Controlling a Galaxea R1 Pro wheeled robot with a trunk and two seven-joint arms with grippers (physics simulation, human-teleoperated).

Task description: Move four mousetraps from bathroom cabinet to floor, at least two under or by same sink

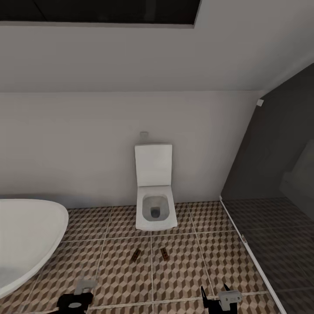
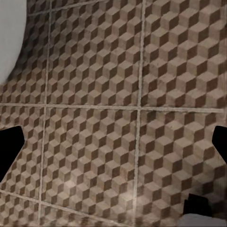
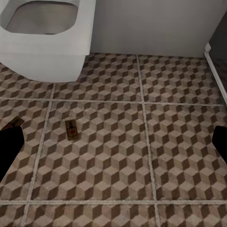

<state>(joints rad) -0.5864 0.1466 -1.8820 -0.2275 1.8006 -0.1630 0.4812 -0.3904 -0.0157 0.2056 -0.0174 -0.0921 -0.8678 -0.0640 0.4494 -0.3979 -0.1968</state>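
Two mousetraps lie on the cube-patterned bathroom floor (image 1: 117, 279) just in front of the toilet: one mousetrap (image 1: 135, 255) on the left and a second mousetrap (image 1: 164, 254) on the right, a short gap between them. In the right wrist view one mousetrap (image 3: 71, 129) lies flat ahead of my right gripper (image 3: 113, 146), and another mousetrap (image 3: 13, 124) peeks out beside a dark finger. My left gripper (image 2: 113, 146) hangs over bare tiles. Both grippers are open and hold nothing. The cabinet is out of view.
A white toilet (image 1: 155, 205) stands against the back wall. A large white rounded basin (image 1: 26, 235), tub or sink I cannot tell, juts in from the left. A dark glass partition (image 1: 270, 183) with a floor rail closes off the right side.
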